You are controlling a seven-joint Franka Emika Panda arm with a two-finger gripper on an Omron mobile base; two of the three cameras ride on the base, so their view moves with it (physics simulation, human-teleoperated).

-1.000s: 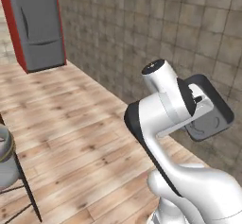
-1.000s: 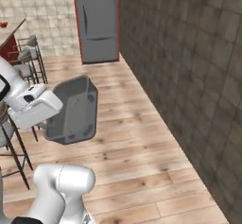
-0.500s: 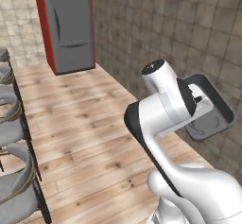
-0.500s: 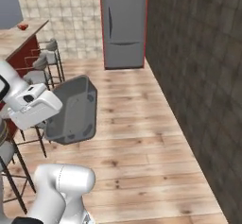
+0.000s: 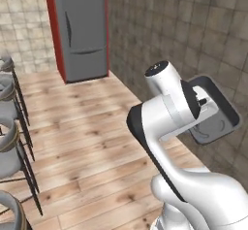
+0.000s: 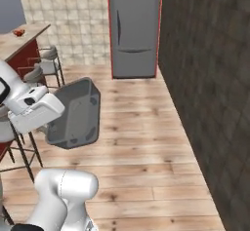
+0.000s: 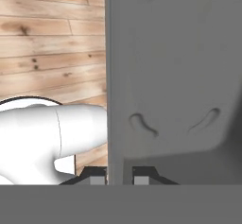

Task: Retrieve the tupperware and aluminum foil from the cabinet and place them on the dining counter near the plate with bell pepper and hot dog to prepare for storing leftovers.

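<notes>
The dark grey tupperware (image 5: 215, 120) hangs tilted on its side in the air, right of my arm in the left base view. My gripper (image 5: 204, 101) is shut on its rim. In the right base view the tupperware (image 6: 75, 112) shows its open hollow beside the gripper (image 6: 59, 109). The tupperware wall (image 7: 175, 76) stands close in the hand view, with the gripper (image 7: 120, 176) clamped on its edge. The dining counter (image 6: 24, 36) shows at the far left with a small red thing (image 6: 18, 32) on it, too small to identify. The aluminum foil and cabinet are out of view.
A grey fridge (image 5: 82, 30) with a red side panel stands against the back wall, also the fridge (image 6: 134, 28) in the right base view. A dark stone wall (image 6: 210, 79) runs along the right. Grey-seated stools (image 5: 9, 146) line the left, over wooden floor.
The whole picture has swung, so the base has turned: fridge and stools slid rightwards into view. The arm and the held tupperware keep the same pose.
</notes>
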